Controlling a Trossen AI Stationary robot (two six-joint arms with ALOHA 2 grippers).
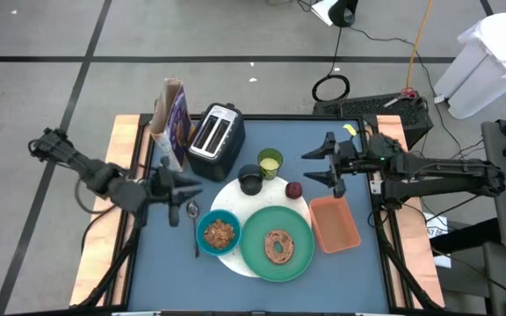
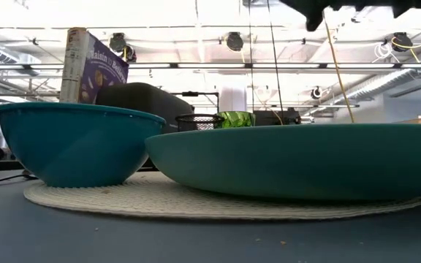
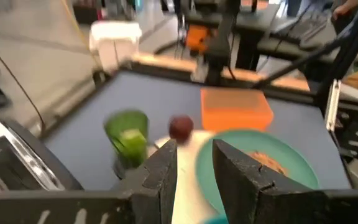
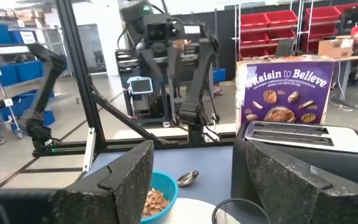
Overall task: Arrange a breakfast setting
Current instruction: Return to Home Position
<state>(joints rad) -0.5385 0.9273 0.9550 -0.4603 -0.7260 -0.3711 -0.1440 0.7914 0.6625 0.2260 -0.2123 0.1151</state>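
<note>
Fingers (image 4: 126, 180) of right gripper (image 4: 194, 177) look parted; low view hides spoon (image 4: 188, 178).

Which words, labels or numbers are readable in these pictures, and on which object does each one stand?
"Raisin to Believe": on the purple cereal box, beside the toaster.
Any smaller print on that box: too small to read.
Nothing else is readable.

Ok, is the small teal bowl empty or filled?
Filled: the small teal bowl holds brown flaky pieces, visible from above and in the right wrist view.
</note>
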